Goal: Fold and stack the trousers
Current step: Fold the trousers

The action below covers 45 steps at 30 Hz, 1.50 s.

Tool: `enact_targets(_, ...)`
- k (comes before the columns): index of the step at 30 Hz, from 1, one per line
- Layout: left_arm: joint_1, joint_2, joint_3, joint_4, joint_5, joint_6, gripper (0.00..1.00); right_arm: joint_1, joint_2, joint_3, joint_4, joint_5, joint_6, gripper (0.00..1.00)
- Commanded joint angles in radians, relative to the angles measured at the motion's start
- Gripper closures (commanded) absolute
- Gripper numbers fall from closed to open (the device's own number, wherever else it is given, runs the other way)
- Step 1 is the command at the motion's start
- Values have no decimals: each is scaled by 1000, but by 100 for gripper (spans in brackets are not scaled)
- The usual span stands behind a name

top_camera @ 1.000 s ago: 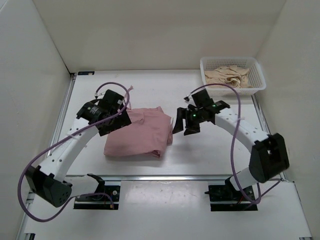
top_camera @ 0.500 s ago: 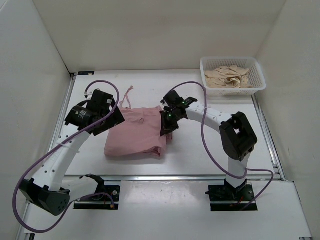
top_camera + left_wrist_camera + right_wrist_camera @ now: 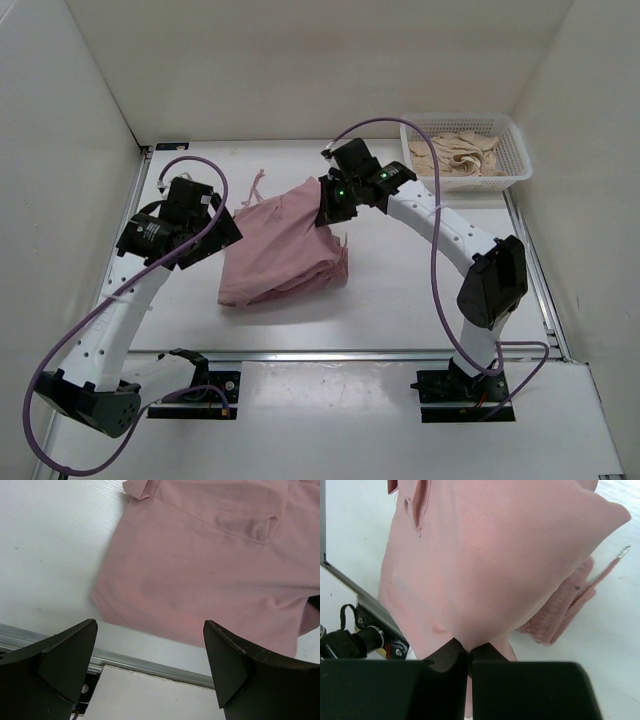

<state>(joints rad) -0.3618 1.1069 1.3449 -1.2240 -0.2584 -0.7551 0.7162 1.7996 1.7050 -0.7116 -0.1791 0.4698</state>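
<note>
The dusty-pink trousers (image 3: 280,245) lie folded mid-table, their right edge pulled up off the surface. My right gripper (image 3: 328,205) is shut on that raised edge; in the right wrist view the pink cloth (image 3: 490,565) hangs from the closed gripper (image 3: 469,652), with the gathered waistband (image 3: 565,615) and a drawstring below. My left gripper (image 3: 215,232) hovers open at the trousers' left side, holding nothing. In the left wrist view its gripper (image 3: 150,645) frames the trousers' near edge (image 3: 200,580) and the table rail (image 3: 150,662).
A white basket (image 3: 512,150) at the back right holds a crumpled beige-cream garment (image 3: 458,152). White walls close in the table on three sides. A metal rail (image 3: 330,353) runs along the table's near edge by the arm bases.
My right gripper moved left onto the trousers' right edge, shut on it, and lifted it up and back. The left arm drew slightly back to the left, still open.
</note>
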Motion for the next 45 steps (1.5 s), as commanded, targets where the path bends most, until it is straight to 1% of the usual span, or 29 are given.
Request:
enact_targets(1,4,-7,22,9,41,23,1,-61,39,33,-58,-11,-63,100)
enact_targets(4,4,-7,-16,38,67,23,1,-84,70,6,-72,-11,-63,100)
enact_targets(5,4,-7,-29,50,76,23,1,-84,70,5,-72,-11,-63,98)
enact_targets(6,4,2,-42,67,76,36,1,-95,81,-8,-72,-11,-63,78)
enact_targets(7,4,2,-65,90,102,36,1,-106,81,-8,-72,-2,-54,62)
enact_targets(9,4,44,-87,113,116,36,0,-106,66,-18,-83,73,-30,36)
enact_targets(10,4,57,-105,122,116,45,0,-106,47,-18,-97,108,-20,30)
enact_targets(12,4,96,-124,152,128,54,0,-74,-32,-18,-109,208,9,28)
enact_targets(13,4,109,-133,168,152,74,2,-61,-61,-39,-109,266,22,23)
enact_targets(14,4,123,-153,182,153,74,4,-43,-89,-51,-109,339,23,23)
enact_targets(15,4,149,-167,211,153,83,6,-43,-124,-62,-109,340,35,26)
enact_targets(16,4,160,-187,230,153,83,12,-32,-125,-89,-89,340,35,52)
enact_targets(18,4,200,-252,268,172,83,20,-23,-108,-111,-80,276,24,82)
enact_targets(19,4,212,-272,297,173,83,24,-23,-95,-122,-80,220,24,100)
enact_targets(20,4,225,-311,311,194,71,31,-5,-95,-169,-68,196,35,100)
enact_targets(23,4,245,-368,381,218,42,32,43,-95,-295,-3,196,56,100)
enact_targets(24,4,254,-401,399,228,31,34,43,-104,-364,15,205,69,100)
enact_targets(26,4,287,-411,420,228,20,37,43,-89,-415,78,236,69,100)
enact_targets(28,4,339,-423,432,228,20,38,43,-33,-435,90,311,69,100)
enact_targets(29,4,370,-423,432,214,45,44,43,10,-409,66,338,69,100)
enact_targets(32,4,358,-414,416,214,69,44,43,-34,-409,41,348,59,100)
enact_targets(35,20,291,-331,334,182,89,44,52,-149,-377,-6,383,59,100)
enact_targets(37,20,266,-213,298,159,99,44,52,-215,-332,-6,395,59,100)
enact_targets(38,20,266,-172,288,159,111,44,52,-215,-311,-6,395,44,100)
enact_targets(39,20,266,-91,288,150,126,42,52,-215,-256,-6,405,26,100)
enact_targets(42,30,375,38,272,128,151,42,25,-136,-150,-37,405,-22,100)
enact_targets(43,41,413,113,262,107,160,41,16,-65,-110,-46,386,-36,100)
enact_targets(44,41,494,143,262,107,174,41,6,-30,-43,-46,371,-51,100)
enact_targets(45,55,540,167,262,107,174,40,-12,31,-24,-34,350,-68,97)
